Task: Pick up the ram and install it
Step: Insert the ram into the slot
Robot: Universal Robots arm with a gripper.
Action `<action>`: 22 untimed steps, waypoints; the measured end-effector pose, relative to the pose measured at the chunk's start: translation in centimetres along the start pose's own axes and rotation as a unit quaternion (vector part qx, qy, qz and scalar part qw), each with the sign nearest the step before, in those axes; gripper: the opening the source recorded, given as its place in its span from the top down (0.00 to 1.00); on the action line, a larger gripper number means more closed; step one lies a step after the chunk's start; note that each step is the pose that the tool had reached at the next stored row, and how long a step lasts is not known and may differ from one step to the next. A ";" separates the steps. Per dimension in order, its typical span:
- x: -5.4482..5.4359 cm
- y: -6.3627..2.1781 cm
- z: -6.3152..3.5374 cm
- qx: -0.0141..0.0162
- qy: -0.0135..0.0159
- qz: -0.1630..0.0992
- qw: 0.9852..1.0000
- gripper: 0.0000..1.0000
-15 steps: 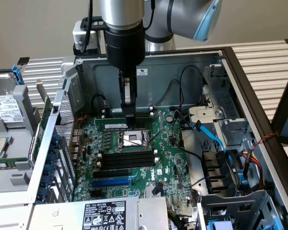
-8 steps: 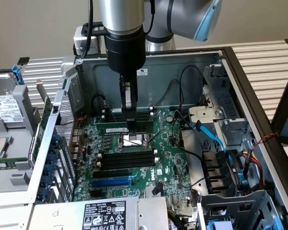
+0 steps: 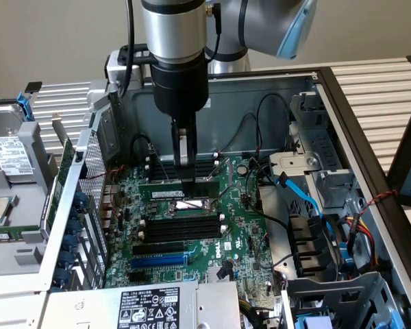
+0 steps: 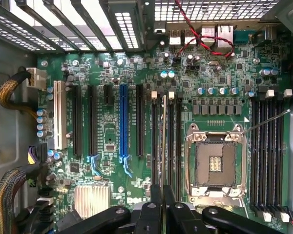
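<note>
Your end effector (image 3: 189,181) pinches the ram (image 3: 161,190): pickup is done. The stick is still in the air, clear of the memory slots (image 3: 178,229) beneath; it's not seated.

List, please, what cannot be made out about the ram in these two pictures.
Wrist view: the ram is edge-on, so its label and chips are hidden.
Wrist view: the fingers hide the part they grip.
Exterior view: its label print is too small to read.
Both views: its height above the memory slots cannot be judged.
</note>
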State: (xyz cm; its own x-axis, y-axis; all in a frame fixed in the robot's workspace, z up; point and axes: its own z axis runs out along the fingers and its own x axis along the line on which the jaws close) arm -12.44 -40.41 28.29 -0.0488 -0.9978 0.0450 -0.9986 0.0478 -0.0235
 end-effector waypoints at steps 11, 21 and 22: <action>-0.1 0.04 1.67 0.000 0.001 0.000 1.000 0.87; -0.1 0.03 2.07 0.001 0.001 -0.008 1.000 0.87; -0.1 0.02 2.09 0.001 0.001 -0.009 1.000 0.87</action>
State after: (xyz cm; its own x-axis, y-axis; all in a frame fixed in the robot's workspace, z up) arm -12.42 -40.38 26.20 -0.0312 -0.9984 0.0476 -0.9993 0.0301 -0.0239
